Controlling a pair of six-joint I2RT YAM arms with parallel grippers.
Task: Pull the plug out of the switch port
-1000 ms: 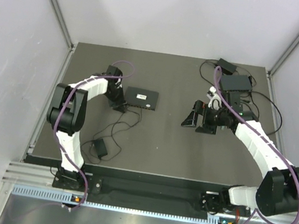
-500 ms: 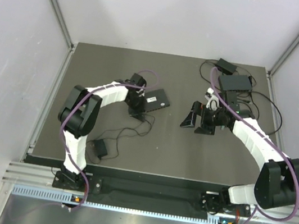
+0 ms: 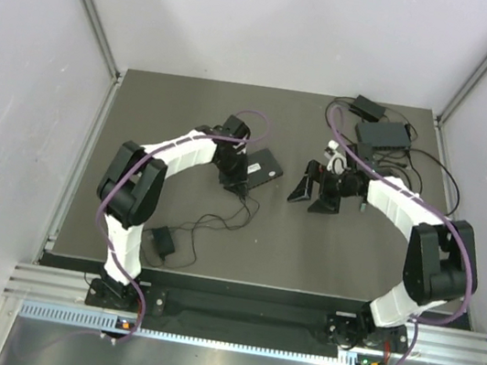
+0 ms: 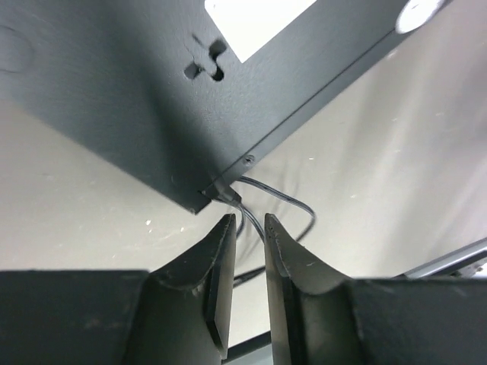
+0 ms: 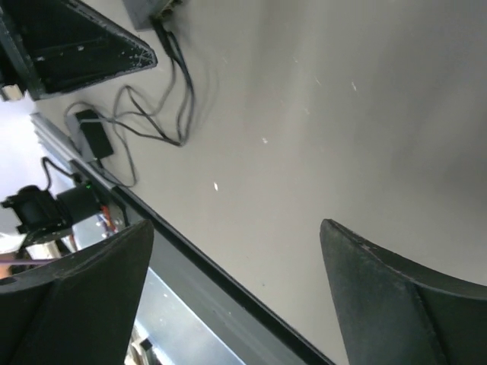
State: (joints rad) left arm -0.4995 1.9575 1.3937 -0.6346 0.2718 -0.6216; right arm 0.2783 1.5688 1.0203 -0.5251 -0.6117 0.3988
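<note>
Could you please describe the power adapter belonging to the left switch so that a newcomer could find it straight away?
Start at the left arm's base on the table's near edge. Just beside it lies the power adapter, a small black block. Unlike the adapter at the far right corner, its thin cable loops up to the switch near the left gripper.

Lab robot test cell, not a home or shop. Plain white enclosure walls (image 3: 287, 23) on three sides with bare aluminium frame posts (image 3: 87, 0) at the corners. Dark matte tabletop (image 3: 263, 232) on a slotted aluminium rail base (image 3: 232, 315). Purple cabling (image 3: 257, 125) runs along white robot arms; a power adapter (image 3: 163, 242) and loose black wires lie around.
</note>
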